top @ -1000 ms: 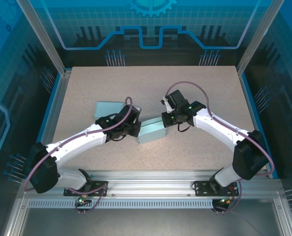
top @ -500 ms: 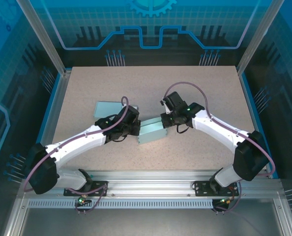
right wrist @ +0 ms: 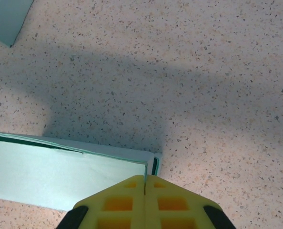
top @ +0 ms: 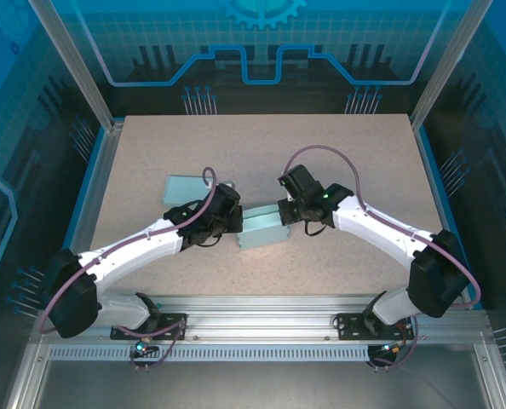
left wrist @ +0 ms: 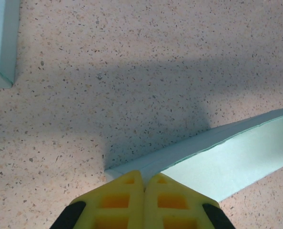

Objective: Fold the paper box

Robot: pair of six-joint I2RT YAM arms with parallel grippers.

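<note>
Teal paper box (top: 261, 228) lies near the middle of the table (top: 338, 145), slightly toward the near edge, its long side running left to right and its right end angled a little toward the far edge. From above, both arms reach inward to it: the left gripper (top: 237, 223) sits at its left end and the right gripper (top: 282, 213) at its right end, but the wrists hide the jaws.

The wrist cameras show them. The left gripper (left wrist: 144, 175) has its yellow fingers (left wrist: 122, 195) pressed together at the box's (left wrist: 227, 157) end corner, with the open interior visible. The right gripper (right wrist: 145, 179) is equally closed at the box's (right wrist: 60, 176) other corner. Whether either pinches a paper edge cannot be told.

A second flat teal piece (top: 189, 189) lies just left of the box, toward the far edge; each wrist view catches its corner (left wrist: 1, 43) (right wrist: 8, 19).
</note>
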